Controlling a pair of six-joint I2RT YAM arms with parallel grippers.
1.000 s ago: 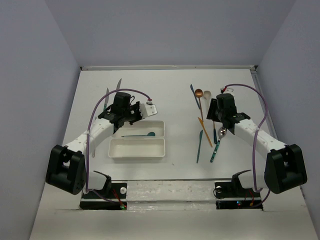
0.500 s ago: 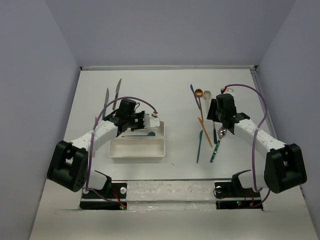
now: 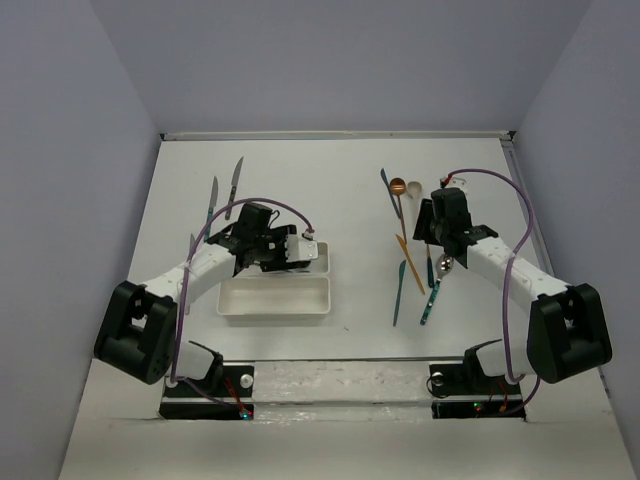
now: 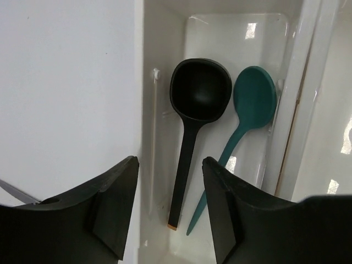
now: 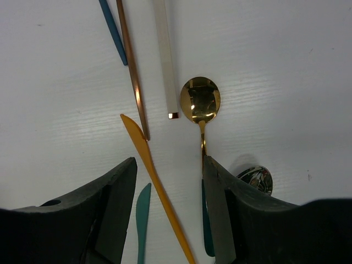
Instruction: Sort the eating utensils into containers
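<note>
I'm opening left jaws: black spoon (image 4: 201, 91) just dropped in tray (image 4: 220, 33) beside teal spoon (image 4: 254, 98); right jaws open, hovering over gold spoon (image 5: 201, 100).

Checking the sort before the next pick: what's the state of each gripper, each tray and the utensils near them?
left gripper: open, empty, over the far tray
right gripper: open, empty, over the table
far tray: holds two spoons
black spoon: lying in far tray, bowl up
teal spoon: lying beside it, same tray
near tray: no utensil seen inside
gold spoon: loose on table, unsorted
</note>
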